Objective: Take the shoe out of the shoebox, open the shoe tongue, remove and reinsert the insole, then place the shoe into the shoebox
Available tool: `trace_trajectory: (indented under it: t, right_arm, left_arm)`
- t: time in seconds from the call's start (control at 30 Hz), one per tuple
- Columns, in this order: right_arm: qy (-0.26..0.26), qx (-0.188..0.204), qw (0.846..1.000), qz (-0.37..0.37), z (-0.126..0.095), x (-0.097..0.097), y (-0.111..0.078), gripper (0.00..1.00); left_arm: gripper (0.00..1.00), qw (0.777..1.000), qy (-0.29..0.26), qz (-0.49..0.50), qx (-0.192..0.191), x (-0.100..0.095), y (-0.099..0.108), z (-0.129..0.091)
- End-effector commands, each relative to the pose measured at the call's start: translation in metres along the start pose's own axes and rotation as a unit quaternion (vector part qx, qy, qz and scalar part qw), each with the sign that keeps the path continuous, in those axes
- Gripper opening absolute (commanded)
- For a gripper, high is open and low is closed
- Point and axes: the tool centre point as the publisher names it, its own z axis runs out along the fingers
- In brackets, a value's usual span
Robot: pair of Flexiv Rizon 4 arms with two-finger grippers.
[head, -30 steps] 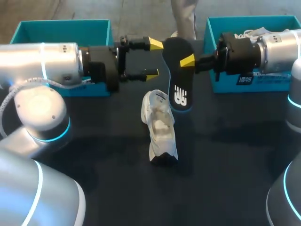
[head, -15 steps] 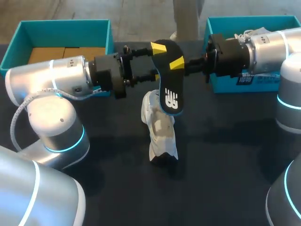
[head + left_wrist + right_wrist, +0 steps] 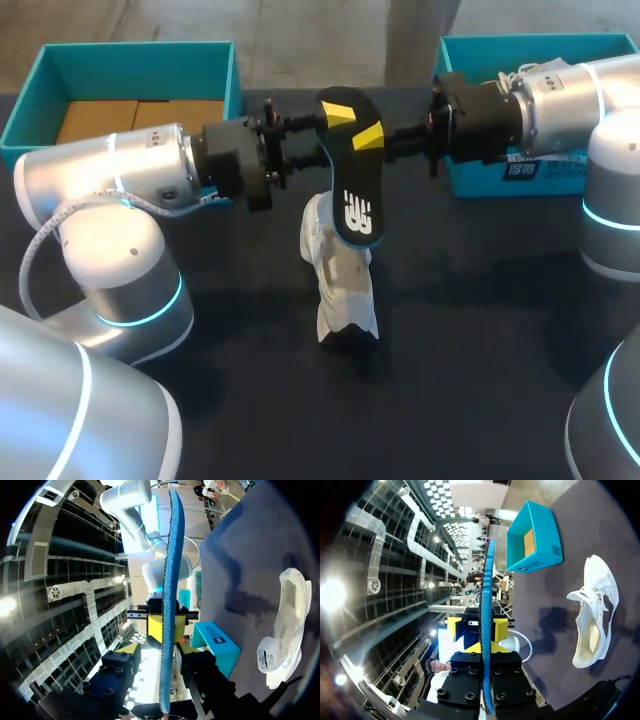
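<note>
The black insole [image 3: 352, 175] with a blue underside hangs in the air above the white shoe [image 3: 340, 280], which lies on the dark table. My right gripper [image 3: 375, 140] is shut on the insole's upper end from the right. My left gripper [image 3: 325, 135] comes in from the left and straddles the same end, one yellow tip on top. In the left wrist view the insole [image 3: 170, 580] stands edge-on between my left gripper's [image 3: 159, 652] fingers, with a gap on one side; the shoe [image 3: 285, 625] lies beside it. The right wrist view has the insole [image 3: 486, 605] clamped in my right gripper [image 3: 486, 650], shoe [image 3: 595, 610] alongside.
A teal shoebox [image 3: 130, 55] with brown card inside stands at the back left, behind my left arm. A second teal box [image 3: 520, 45] holding white items stands at the back right under my right arm. Bare dark table surrounds the shoe.
My left arm has moved right, and its fingers have narrowed around the insole. My right arm has carried the insole a little left, over the shoe's opening. The shoe has not moved.
</note>
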Motion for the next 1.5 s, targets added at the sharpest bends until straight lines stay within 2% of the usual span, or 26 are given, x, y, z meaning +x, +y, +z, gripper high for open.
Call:
trace_trajectory:
  t: [0.03, 0.27, 0.37, 0.5, 0.53, 0.6, 0.93, 0.97, 1.0, 1.23, 1.5]
  right_arm:
    - [-0.004, -0.003, 1.0, 0.001, 0.0, 0.001, -0.002, 0.0]
    - [-0.006, -0.005, 1.0, 0.001, -0.002, 0.002, -0.002, 0.0]
    - [-0.005, -0.006, 1.0, 0.002, -0.003, 0.001, -0.002, 0.0]
    - [-0.004, -0.005, 1.0, 0.001, -0.003, 0.001, -0.001, 0.0]
    - [-0.004, -0.005, 1.0, 0.0, -0.003, 0.001, 0.0, 0.0]
    - [-0.004, -0.004, 1.0, 0.0, -0.004, 0.002, 0.0, 0.0]
    - [0.003, -0.006, 1.0, -0.002, -0.005, 0.0, 0.001, 0.01]
    - [0.003, -0.008, 1.0, 0.0, -0.006, -0.001, 0.001, 0.42]
    - [0.003, -0.012, 1.0, 0.003, -0.007, -0.002, 0.001, 1.0]
    - [-0.014, -0.04, 0.999, 0.006, -0.02, -0.011, -0.004, 1.0]
    - [-0.031, -0.089, 0.996, 0.002, -0.038, -0.024, -0.013, 1.0]
  left_arm:
    - [0.43, 1.0, -0.001, -0.002, -0.004, 0.001, 0.0, 0.0]
    - [0.38, 1.0, 0.003, -0.003, -0.011, 0.003, 0.004, -0.003]
    - [0.27, 1.0, 0.005, -0.004, -0.01, 0.005, 0.004, -0.003]
    - [0.19, 1.0, 0.008, -0.005, -0.008, 0.006, 0.002, -0.002]
    - [0.1, 1.0, 0.009, -0.005, -0.008, 0.006, 0.002, -0.002]
    - [0.01, 1.0, 0.01, -0.005, -0.008, 0.007, 0.001, -0.001]
    - [0.0, 1.0, 0.018, -0.008, 0.003, 0.009, -0.003, 0.001]
    - [0.0, 1.0, 0.021, -0.014, 0.005, 0.009, -0.003, 0.001]
    - [0.0, 1.0, 0.022, -0.021, 0.006, 0.01, -0.003, 0.001]
    - [0.0, 0.996, 0.045, -0.075, 0.025, 0.016, -0.004, -0.006]
    - [0.0, 0.989, 0.065, -0.129, 0.037, 0.028, -0.015, -0.016]
